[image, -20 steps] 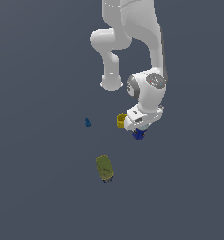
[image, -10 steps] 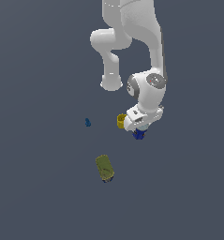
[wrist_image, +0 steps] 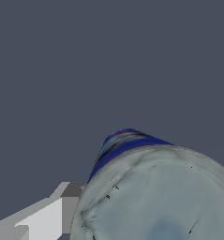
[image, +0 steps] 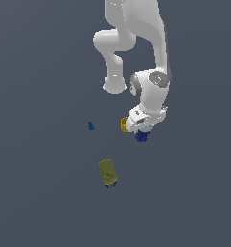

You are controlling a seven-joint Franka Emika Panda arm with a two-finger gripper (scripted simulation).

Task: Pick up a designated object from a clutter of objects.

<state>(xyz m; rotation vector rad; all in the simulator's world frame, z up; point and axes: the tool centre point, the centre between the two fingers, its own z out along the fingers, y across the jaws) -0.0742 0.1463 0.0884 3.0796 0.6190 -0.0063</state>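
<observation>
Exterior view showed me the white Panda arm (image: 136,43) reaching down from the top of the frame, elbow bent, its wrist folded low over the dark grey floor (image: 39,202). My gripper (image: 142,134) sat right on the dark blue cylindrical can with the silver-grey lid (image: 142,137), which peeked out below the hand; I could not tell whether the jaws were clamped on it or apart. Wrist view was filled by that can's grey lid (wrist_image: 160,197), blue wall with an orange streak behind it, one pale finger (wrist_image: 38,220) just beside it. I counted one yellow cup (image: 124,124) partly hidden behind the hand, contents hidden; one olive-green can (image: 108,173) lying on its side well apart; one tiny blue piece (image: 90,126) apart towards the exterior view's left
</observation>
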